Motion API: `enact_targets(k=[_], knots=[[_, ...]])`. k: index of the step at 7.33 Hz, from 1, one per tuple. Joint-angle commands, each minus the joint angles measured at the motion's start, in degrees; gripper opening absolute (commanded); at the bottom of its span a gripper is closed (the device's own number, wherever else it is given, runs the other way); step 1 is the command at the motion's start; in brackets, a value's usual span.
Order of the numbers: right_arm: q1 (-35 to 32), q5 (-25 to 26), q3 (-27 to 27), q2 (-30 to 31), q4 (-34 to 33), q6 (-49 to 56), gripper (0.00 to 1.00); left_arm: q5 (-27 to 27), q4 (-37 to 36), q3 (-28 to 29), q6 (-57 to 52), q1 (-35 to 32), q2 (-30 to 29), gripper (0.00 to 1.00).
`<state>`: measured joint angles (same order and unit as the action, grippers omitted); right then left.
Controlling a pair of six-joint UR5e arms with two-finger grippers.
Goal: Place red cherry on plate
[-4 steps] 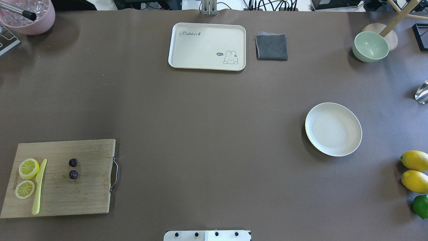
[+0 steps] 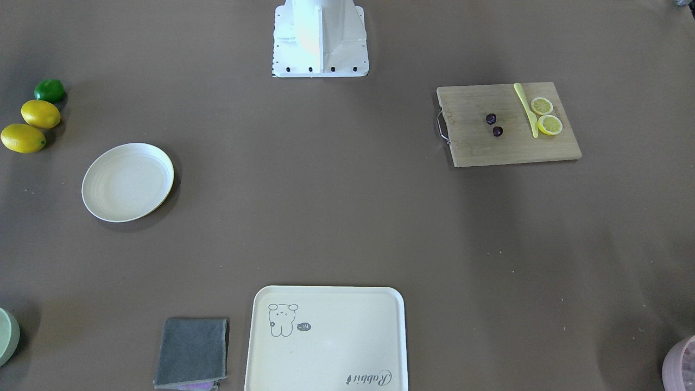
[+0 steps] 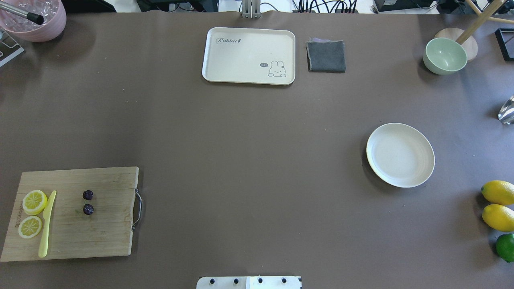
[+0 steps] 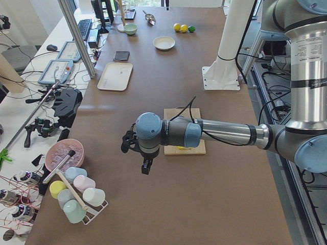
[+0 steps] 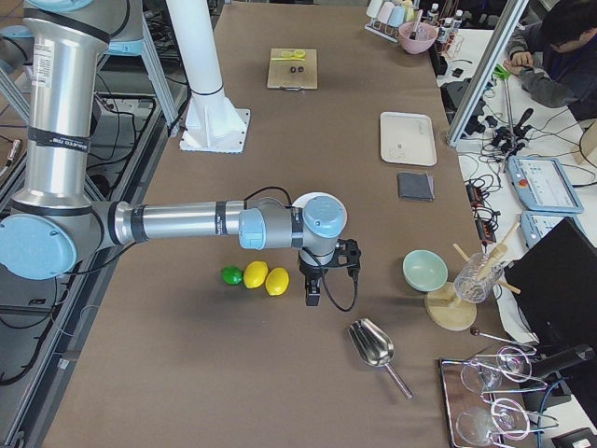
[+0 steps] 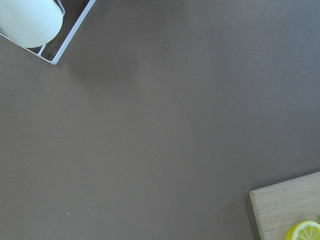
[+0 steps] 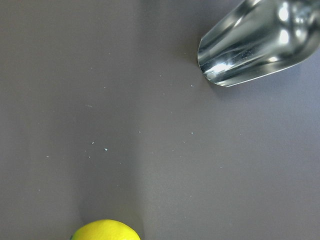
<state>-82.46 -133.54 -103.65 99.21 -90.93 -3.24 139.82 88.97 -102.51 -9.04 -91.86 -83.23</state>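
Left gripper (image 4: 146, 167) — over the table, just off the cutting board (image 3: 104, 237); whether it is released or clenched cannot be told.
Red cherry (image 3: 88, 209): pair on the board, right of the lemon slices (image 3: 34, 202); likely light, small and roll-prone — best pinched gently across one fruit.
Plate (image 3: 400, 155): well apart, cherry not yet on it.
Right gripper (image 5: 313, 293): beside the lemons (image 5: 267, 280); state likewise untellable.

The counter (image 3: 257, 140) is flat dull brown. The red cherry (image 3: 88, 209) is dark maroon-purple. The cutting board (image 3: 100, 233) is pale wood with straight grain. The lemon slices (image 3: 34, 202) are bright yellow with whitish rims, and the knife (image 3: 46, 228) is yellow-green. The plate (image 3: 400, 155) is plain cream-white. The tray (image 3: 241, 56) is cream with a grey rabbit drawing and lettering. The cloth (image 3: 326, 56) is dark grey, the bowl (image 3: 445, 56) pale green, the lemons (image 3: 498, 192) yellow, and the lime (image 3: 505, 247) green.
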Motion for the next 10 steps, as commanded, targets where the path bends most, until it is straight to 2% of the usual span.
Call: enact_targets(k=[1, 2, 3, 4, 5, 6, 8, 10], knots=[[-0.1, -0.4, -1.2, -0.5, 6.0, -0.5, 1.00, -0.2, 0.0, -1.5, 0.1, -0.2, -0.8, 0.98], [-0.1, -0.4, -1.3, -0.2, 12.6, -0.7, 1.00, -0.1, 0.1, -4.6, 0.4, -0.4, -0.8, 0.98], [-0.2, -0.1, -1.5, -0.2, 17.2, -2.7, 1.00, 0.1, 0.6, -5.0, 0.3, -0.9, -0.8, 0.98], [-0.2, -0.2, -1.5, -0.4, 19.5, -6.5, 1.00, -0.6, 5.8, -3.8, 0.6, -0.9, -2.9, 0.98], [-0.1, -0.3, -1.5, -0.7, 20.0, -7.7, 1.00, -0.2, 7.4, 1.3, 2.9, -0.9, -8.1, 0.98], [0.0, -0.5, -1.6, -0.9, 20.8, -11.3, 1.00, 0.1, 8.8, 1.6, 4.4, -0.9, -8.5, 0.98], [6.5, 0.3, -1.3, -4.5, 21.0, -21.5, 1.00, 0.1, 15.4, 2.7, 4.7, -0.7, -8.1, 0.98], [12.8, 3.2, -1.1, -5.3, 21.1, -29.2, 1.00, -0.1, 15.5, 2.8, 4.7, 0.6, -8.3, 0.98]])
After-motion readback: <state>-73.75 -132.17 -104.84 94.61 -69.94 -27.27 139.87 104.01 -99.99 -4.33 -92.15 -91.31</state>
